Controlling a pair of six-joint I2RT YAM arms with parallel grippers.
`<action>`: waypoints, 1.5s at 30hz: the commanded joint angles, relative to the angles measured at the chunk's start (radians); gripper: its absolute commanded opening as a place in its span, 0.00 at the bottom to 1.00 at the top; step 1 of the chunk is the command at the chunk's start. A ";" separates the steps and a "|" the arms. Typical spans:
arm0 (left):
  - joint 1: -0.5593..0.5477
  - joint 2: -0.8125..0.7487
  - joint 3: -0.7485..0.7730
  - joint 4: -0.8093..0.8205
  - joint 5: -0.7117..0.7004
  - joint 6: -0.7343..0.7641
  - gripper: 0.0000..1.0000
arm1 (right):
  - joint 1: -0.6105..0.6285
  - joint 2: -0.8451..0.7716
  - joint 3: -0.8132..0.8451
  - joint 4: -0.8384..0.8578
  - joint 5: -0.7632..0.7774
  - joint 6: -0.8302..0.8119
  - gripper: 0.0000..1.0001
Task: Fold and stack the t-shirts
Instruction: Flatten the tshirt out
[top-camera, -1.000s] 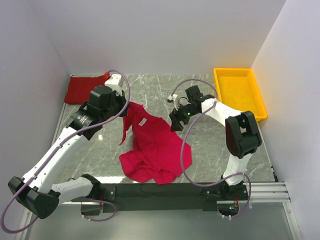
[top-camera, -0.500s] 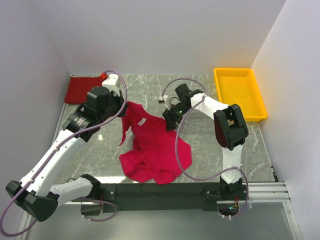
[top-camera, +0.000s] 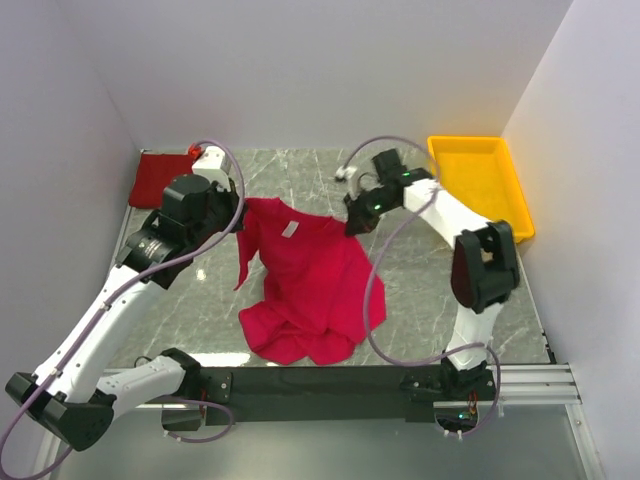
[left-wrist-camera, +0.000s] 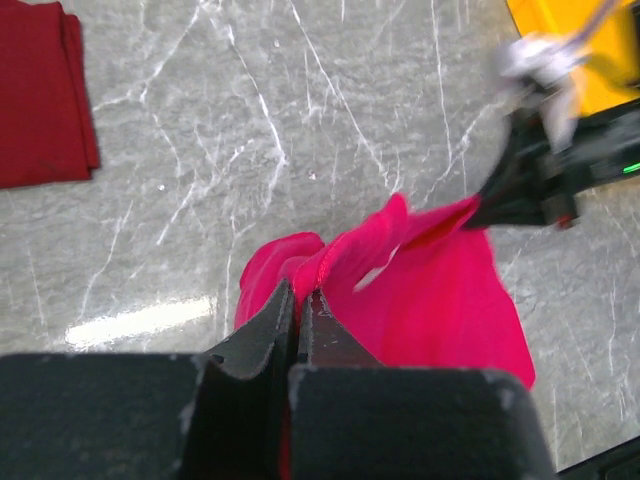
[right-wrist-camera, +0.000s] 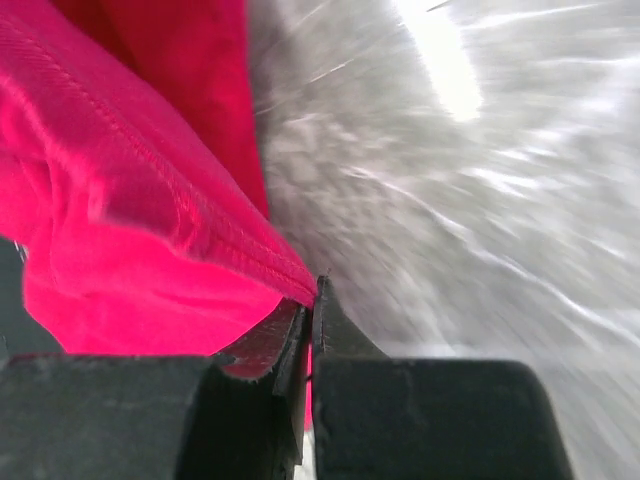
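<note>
The crimson t-shirt (top-camera: 315, 285) is spread mid-surface, held between both arms. Its top corners are raised, and its lower part lies bunched on the marble surface (top-camera: 420, 270) near the arms' bases. A white neck label (top-camera: 289, 229) shows near the top. The left tool (left-wrist-camera: 297, 297) is clamped on the shirt's left edge; the right tool (right-wrist-camera: 310, 292) is pinched closed on its right edge. The darker red t-shirt (top-camera: 160, 180) lies folded in the far left corner — well apart from the yellow tray (top-camera: 480, 185) at far right.

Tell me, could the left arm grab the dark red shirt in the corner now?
Probably not yet: the left gripper is shut on the crimson shirt; the dark red shirt lies close by, nothing between.
</note>
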 joint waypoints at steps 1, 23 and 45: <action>0.010 -0.037 0.044 0.051 -0.033 -0.010 0.01 | -0.093 -0.175 0.053 0.034 0.001 0.059 0.00; 0.010 0.166 0.267 0.339 0.550 -0.217 0.01 | -0.345 -0.421 0.406 0.148 0.228 0.144 0.00; -0.025 -0.219 0.152 0.038 0.319 -0.501 0.01 | 0.073 0.043 0.988 0.146 0.306 0.135 0.00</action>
